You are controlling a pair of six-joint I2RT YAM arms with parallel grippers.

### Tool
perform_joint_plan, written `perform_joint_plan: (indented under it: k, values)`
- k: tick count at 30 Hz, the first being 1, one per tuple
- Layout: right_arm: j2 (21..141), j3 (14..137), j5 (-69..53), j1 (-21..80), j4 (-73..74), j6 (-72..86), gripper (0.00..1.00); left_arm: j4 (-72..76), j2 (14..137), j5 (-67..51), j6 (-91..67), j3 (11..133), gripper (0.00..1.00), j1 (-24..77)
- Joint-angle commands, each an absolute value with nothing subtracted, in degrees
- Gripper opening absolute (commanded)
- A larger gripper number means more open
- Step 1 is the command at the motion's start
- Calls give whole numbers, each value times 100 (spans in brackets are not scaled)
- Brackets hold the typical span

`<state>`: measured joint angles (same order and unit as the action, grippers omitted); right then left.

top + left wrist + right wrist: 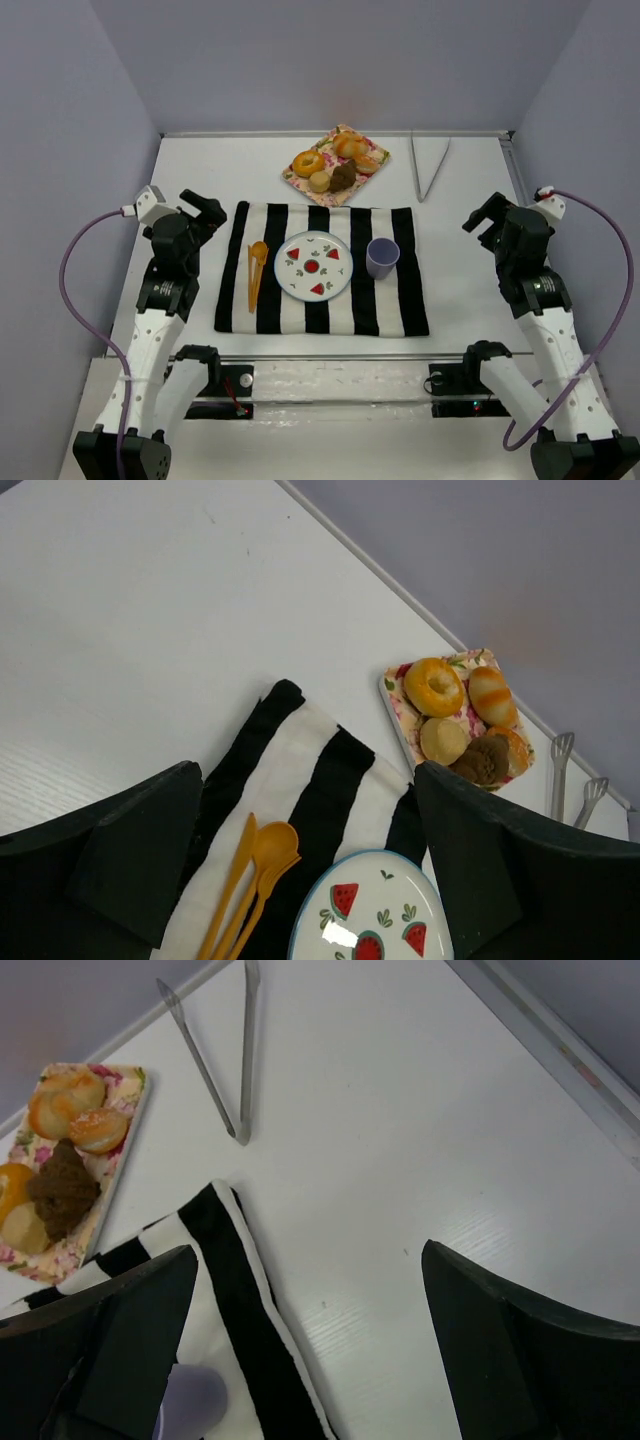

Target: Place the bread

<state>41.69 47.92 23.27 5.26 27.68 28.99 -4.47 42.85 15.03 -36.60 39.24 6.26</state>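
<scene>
Plainly, nothing has been picked up yet:

- the table (200,170) is white and walled in at the back and sides; the setting lies between the two arms, probably so that either can reach it;
- a black-and-white striped cloth (385,300) lies flat in the middle as a place mat and carries the dishes;
- the left gripper (205,208) hangs just off the cloth's left edge with its jaws wide apart and nothing between them; the right gripper (487,215) hangs off the right edge, likewise spread and empty;
- a flowered tray (400,692) sits behind the cloth, near the back wall, turned cornerwise; it holds the bread (307,162): a ring-shaped bun, a pale round roll, a dark brown piece and two glazed rolls, packed close together;
- a round plate (312,250) with painted watermelon slices is at the cloth's centre with nothing on it; it looks like the place meant for the bread;
- metal tongs (430,170) lie on the bare table to the right of the tray, untouched;
- a lilac cup (382,257) stands upright just right of the plate; its contents cannot be made out;
- an orange spoon and fork (256,275) lie side by side left of the plate.
</scene>
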Motion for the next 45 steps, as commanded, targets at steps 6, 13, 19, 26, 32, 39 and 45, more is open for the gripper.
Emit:
perform_joint_plan:
  k: [6, 13, 19, 26, 32, 39, 45]
  values:
    - [3850, 4430, 2461, 501, 2540, 2848, 100, -308, 4069, 1266, -3735, 3981, 99, 607]
    - [4621, 4631, 1812, 501, 2435, 2269, 100, -203, 4140, 1151, -3700, 3955, 99, 606]
    - [7467, 6097, 1266, 501, 2373, 1574, 100, -97, 4412, 1248, -3490, 4131, 99, 606]
    - [10526, 8645, 1018, 501, 2723, 1283, 100, 167, 4737, 1345, -3235, 4192, 99, 598]
    - [11952, 10326, 870, 501, 3137, 906, 100, 272, 4904, 1459, -3278, 4201, 99, 589]
    - [13112, 11555, 1363, 501, 3928, 747, 100, 466, 5282, 1353, -3331, 4289, 99, 580]
    - [14114, 12549, 1187, 501, 4227, 756, 100, 571, 5466, 1371, -3384, 4342, 99, 580]
